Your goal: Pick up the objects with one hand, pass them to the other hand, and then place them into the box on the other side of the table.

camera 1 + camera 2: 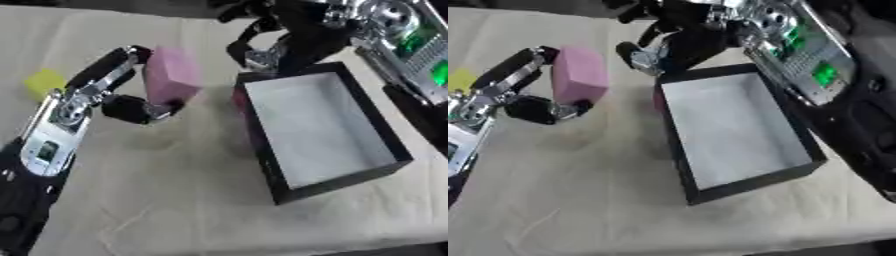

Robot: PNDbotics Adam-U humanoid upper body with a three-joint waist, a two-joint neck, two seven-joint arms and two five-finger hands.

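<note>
Black box sits on the cream tablecloth, right of centre, pale floor inside, nothing in it. Left hand comes in from the lower left, fingers and thumb curled round a pink block, pinching it top and bottom; block is upright, raised off the cloth, just left of the box's far-left corner. A reddish patch shows against the box's left wall, can't make it out. Yellow object lies on the cloth at the far left. Right hand hangs over the box's far-left corner, fingers bent down, holding nothing, close to the block but apart from it.
</note>
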